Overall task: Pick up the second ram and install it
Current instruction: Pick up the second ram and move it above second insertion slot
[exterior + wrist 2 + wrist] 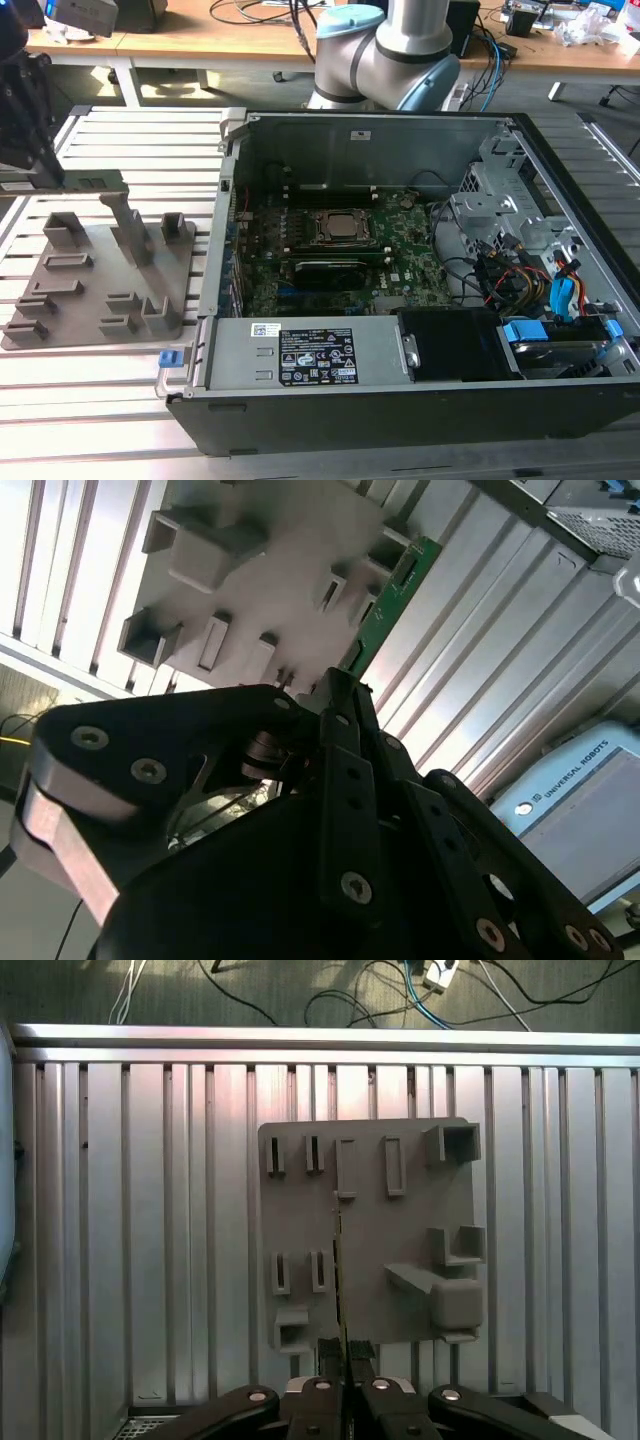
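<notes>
Computer case, lid off and laid flat on the slatted table, so that the motherboard was exposed from above. Grey tray, set well apart from the board on the exterior view's left; its upright posts and slots were evidently meant to present parts on edge for a pinch grasp. Gripper, positioned over the tray's far side; its fingers were closed flat against the two faces of the second ram, which was held edge-on with its green length projecting beyond the fingertips. The stick was clear of its slot. Obstacles noted: the case's side wall between tray and board, and a cable bundle crowded beside the board on the exterior view's right.
</notes>
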Robot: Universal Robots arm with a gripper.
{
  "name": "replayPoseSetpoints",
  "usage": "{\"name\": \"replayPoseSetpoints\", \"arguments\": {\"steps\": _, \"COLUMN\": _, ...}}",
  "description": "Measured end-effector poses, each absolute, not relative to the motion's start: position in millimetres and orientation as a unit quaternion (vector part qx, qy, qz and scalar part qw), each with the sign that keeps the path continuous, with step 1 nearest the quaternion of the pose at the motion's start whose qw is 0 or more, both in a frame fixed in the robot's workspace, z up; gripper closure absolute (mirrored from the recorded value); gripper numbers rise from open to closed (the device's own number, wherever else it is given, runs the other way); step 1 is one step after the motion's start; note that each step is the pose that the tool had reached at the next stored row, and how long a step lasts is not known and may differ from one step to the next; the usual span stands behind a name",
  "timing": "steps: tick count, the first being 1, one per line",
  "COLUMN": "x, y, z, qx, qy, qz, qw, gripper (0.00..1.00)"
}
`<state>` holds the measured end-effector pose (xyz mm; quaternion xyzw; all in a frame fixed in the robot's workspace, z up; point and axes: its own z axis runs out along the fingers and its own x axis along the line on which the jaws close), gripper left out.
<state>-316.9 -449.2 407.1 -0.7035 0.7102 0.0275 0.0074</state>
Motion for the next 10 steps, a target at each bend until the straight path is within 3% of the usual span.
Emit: {"name": "replayPoseSetpoints", "arguments": {"steps": 10, "x": -257, "y": -449, "z": 407, "qx": -0.704, "qy": 0.710, "qz": 0.028, "qw": 0.007, "gripper": 0.86}}
